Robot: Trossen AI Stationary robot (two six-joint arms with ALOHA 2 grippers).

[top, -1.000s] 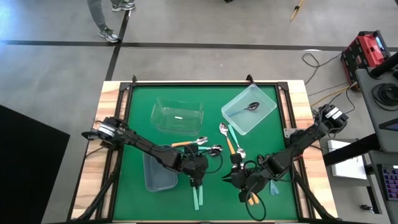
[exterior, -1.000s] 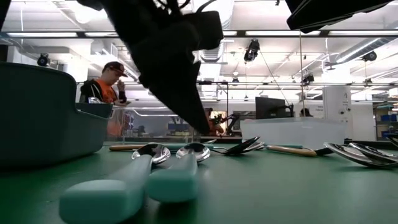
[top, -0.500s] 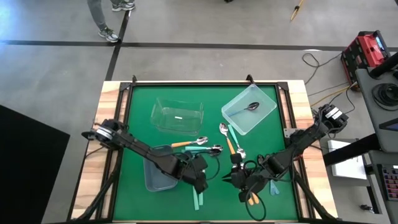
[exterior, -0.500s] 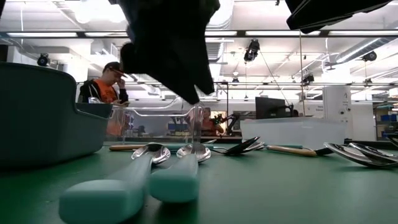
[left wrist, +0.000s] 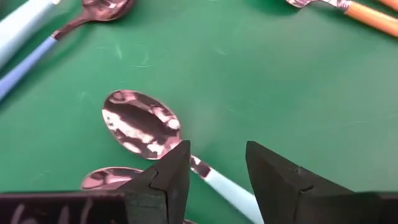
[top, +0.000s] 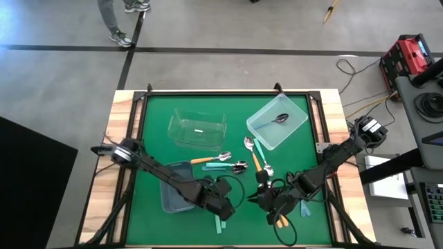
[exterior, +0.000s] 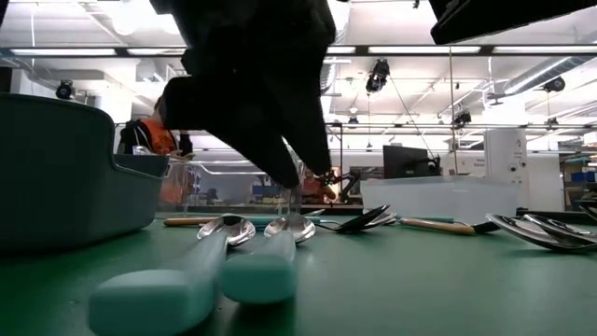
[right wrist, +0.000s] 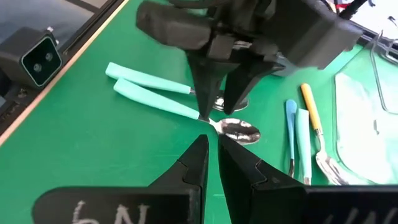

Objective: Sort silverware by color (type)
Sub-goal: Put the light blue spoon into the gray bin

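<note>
Two teal-handled spoons [top: 220, 223] lie side by side on the green mat near the table's near edge, their bowls [left wrist: 140, 124] pointing toward the far edge. My left gripper [left wrist: 216, 171] stands open over them, pointing steeply down. Its fingers stand on either side of one spoon's neck [left wrist: 200, 167], just behind the bowl. My right gripper [right wrist: 212, 149] hovers shut and holding nothing a little to the right of them, pointing at the left gripper [right wrist: 221, 102]. More orange, teal and blue spoons [top: 232, 162] lie on the mat at mid-table. My left gripper comes at the teal spoon from above, with one fingertip [right wrist: 203, 112] right at the spoon's neck [right wrist: 210, 122]. I cannot tell whether it touches. The spoon lies flat on the mat.
A grey bin [top: 174, 194] stands just left of the left gripper. A clear bin [top: 199, 128] and a pale bin [top: 277, 119] holding one spoon stand at the far side. Two orange handles [top: 280, 221] and two blue ones [top: 304, 207] lie under the right arm.
My left gripper has moved toward the table's near edge, along the teal spoons, and has rolled about its own pointing line. Its fingers now straddle one spoon's neck. The spoons have stayed where they were.
</note>
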